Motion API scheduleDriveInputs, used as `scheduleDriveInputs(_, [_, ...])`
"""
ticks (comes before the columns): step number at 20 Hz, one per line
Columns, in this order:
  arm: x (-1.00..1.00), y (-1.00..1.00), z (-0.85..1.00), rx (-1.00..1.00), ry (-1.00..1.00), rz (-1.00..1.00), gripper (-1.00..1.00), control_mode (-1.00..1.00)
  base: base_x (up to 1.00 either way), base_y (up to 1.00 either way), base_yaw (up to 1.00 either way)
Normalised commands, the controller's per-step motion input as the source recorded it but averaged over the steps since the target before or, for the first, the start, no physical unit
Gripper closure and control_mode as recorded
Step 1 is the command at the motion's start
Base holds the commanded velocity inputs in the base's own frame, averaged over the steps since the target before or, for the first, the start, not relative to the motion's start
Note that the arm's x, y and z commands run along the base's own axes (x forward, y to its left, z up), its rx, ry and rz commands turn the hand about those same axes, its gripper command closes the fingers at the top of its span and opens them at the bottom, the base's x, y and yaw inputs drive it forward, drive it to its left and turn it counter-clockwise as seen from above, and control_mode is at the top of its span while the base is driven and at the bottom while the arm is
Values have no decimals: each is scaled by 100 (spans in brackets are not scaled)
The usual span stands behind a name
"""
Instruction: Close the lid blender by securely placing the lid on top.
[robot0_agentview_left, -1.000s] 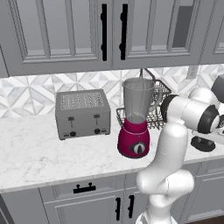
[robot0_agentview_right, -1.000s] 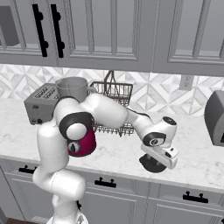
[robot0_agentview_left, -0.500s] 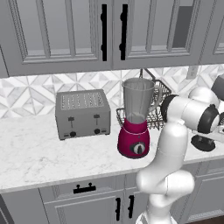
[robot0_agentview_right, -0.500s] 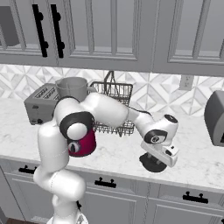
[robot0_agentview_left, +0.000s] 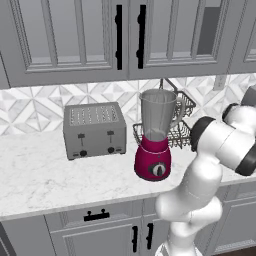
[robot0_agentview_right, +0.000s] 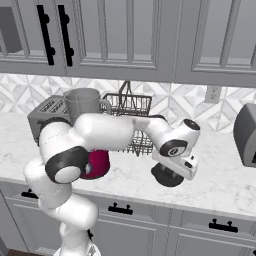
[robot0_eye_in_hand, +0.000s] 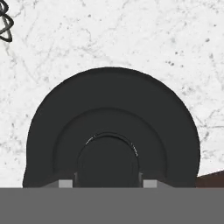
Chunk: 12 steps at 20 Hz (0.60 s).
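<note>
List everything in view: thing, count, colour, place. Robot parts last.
blender: 1, clear jar on magenta base, mid counter, no lid on.
lid: 1, dark grey, just above the counter, held by the end effector.
toaster: 1, silver, left of the blender.
wire rack: 1, black, behind the blender.
counter: 1, white marble.
cabinets: grey, black handles, above and below.
appliance: 1, dark grey, far right.
end effector: 1, gripping the lid.

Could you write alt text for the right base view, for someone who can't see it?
A white robot arm reaches down over a marble counter, its gripper holding a dark round lid just above the surface. Behind the arm stand a clear-jarred blender with no lid on it, a wire basket and a silver toaster, under grey cabinets.
</note>
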Motion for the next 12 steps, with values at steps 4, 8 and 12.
scheduleDriveInputs(4, [-48, 48, 98, -4, -24, 12, 100, -100, 0, 0, 0])
scheduleDriveInputs(8, [-43, 58, 100, -2, -19, 8, 100, -100, 0, 0, 0])
scheduleDriveInputs(12, [-32, 51, 100, -3, -19, 6, 100, -100, 0, 0, 0])
